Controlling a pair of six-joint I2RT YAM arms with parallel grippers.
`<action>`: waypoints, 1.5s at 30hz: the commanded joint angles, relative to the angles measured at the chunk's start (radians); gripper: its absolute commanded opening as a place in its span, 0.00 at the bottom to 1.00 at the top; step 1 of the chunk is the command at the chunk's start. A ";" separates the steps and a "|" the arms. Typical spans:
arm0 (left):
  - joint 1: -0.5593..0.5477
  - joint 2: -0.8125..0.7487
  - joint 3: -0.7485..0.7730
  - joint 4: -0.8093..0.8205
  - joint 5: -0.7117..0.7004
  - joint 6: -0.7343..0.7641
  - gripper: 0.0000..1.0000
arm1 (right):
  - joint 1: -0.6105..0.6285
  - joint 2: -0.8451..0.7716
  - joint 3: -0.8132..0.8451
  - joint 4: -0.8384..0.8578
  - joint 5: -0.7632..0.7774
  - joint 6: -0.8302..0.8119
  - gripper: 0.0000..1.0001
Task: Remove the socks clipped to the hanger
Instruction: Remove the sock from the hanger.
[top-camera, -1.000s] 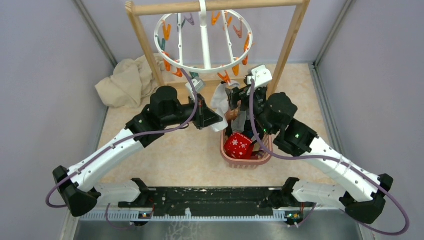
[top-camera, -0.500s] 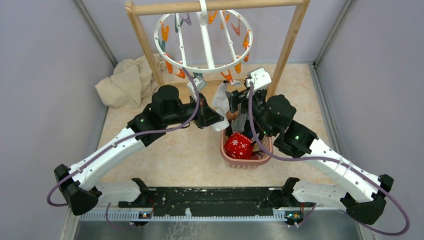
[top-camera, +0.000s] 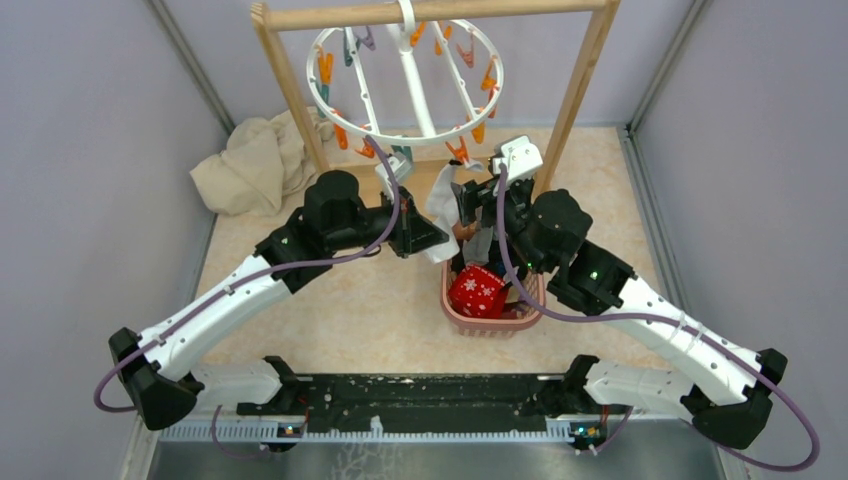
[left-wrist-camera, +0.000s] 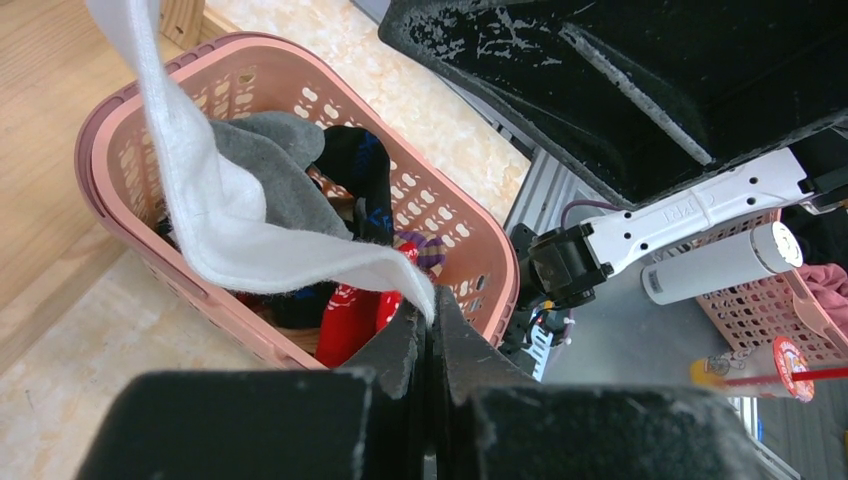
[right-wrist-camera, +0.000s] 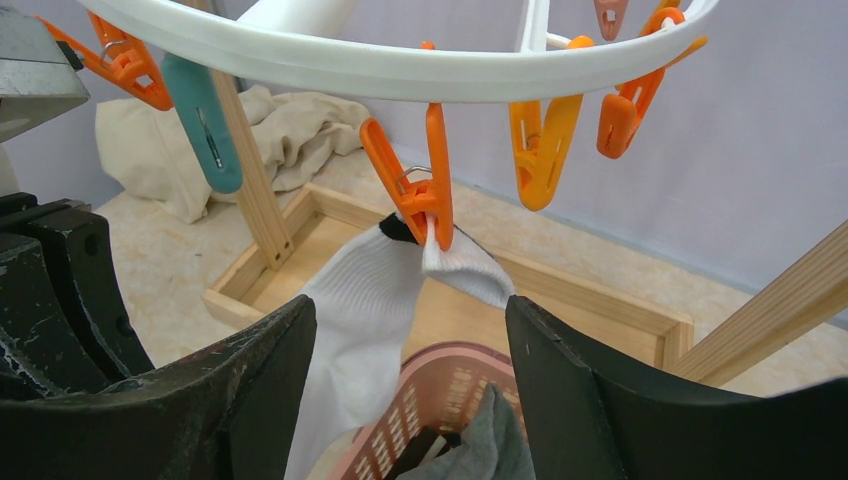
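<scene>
The round white plastic hanger (right-wrist-camera: 400, 82) has swung; my left tool (left-wrist-camera: 428, 325) pinches the white fabric sock (left-wrist-camera: 230, 230) to tug it off its orange clip (right-wrist-camera: 438, 170), right tool (right-wrist-camera: 410, 370) spread.

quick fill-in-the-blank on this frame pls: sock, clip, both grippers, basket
1. The white sock hangs from an ____ clip on the hanger.
2. The left gripper is ____ on that sock's free end.
3. The right gripper is ____ by the clip.
4. The basket under the sock is ____.
Missing words: orange; shut; open; pink.
</scene>
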 joint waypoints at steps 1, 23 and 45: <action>-0.006 0.008 0.041 0.019 -0.003 0.017 0.00 | 0.014 -0.030 0.017 0.033 0.006 0.009 0.70; -0.008 0.012 0.040 0.017 -0.002 0.023 0.00 | 0.017 0.030 0.072 0.059 -0.026 -0.030 0.76; -0.011 -0.038 0.025 0.006 0.006 0.005 0.00 | -0.027 0.118 0.131 0.171 0.002 -0.056 0.80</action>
